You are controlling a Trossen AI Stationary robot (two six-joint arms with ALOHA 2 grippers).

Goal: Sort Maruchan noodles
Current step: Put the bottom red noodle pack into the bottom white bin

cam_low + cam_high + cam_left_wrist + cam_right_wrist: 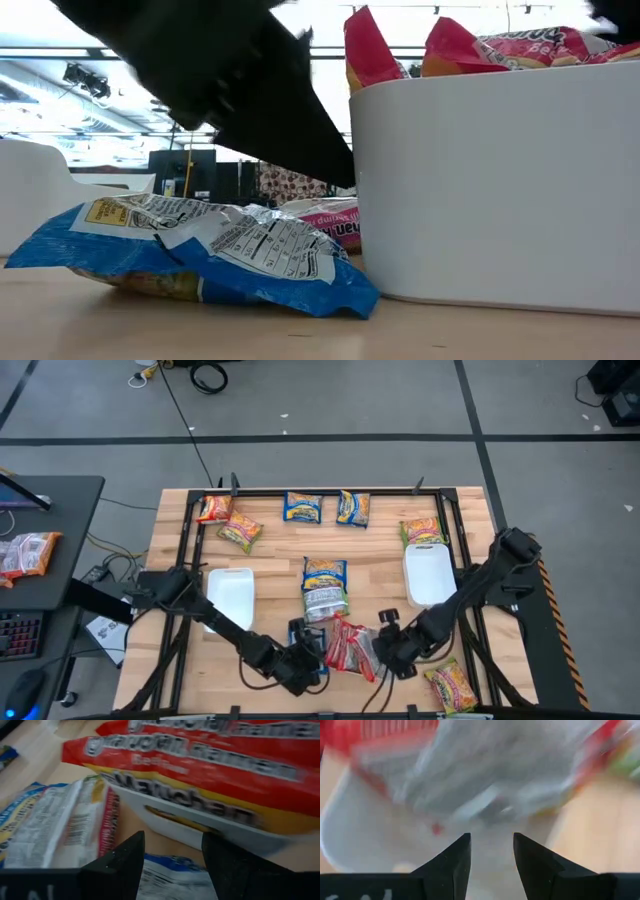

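A white tray (pixel 480 190) near the table's near edge holds red Maruchan packets (pixel 350 648), which stick up over its rim (pixel 500 45). A blue-and-yellow packet (pixel 200 255) lies flat on the table just left of the tray. My left gripper (pixel 305 660) is open above this blue packet (pixel 170 877), pointing at the tray (pixel 190 827) and the red packets (pixel 200 750). My right gripper (pixel 385 650) is open on the tray's right side, facing its wall (pixel 350 830) and the packets inside. Neither gripper holds anything.
Two more white trays (pixel 230 595) (pixel 430 575) sit left and right of centre. Loose packets lie along the far edge (pixel 302 507) (pixel 353 508) (pixel 215 508) (pixel 240 532) (pixel 422 530), at centre (pixel 325 585) and at the near right corner (pixel 450 685). A silver packet (pixel 70 825) lies beside the tray.
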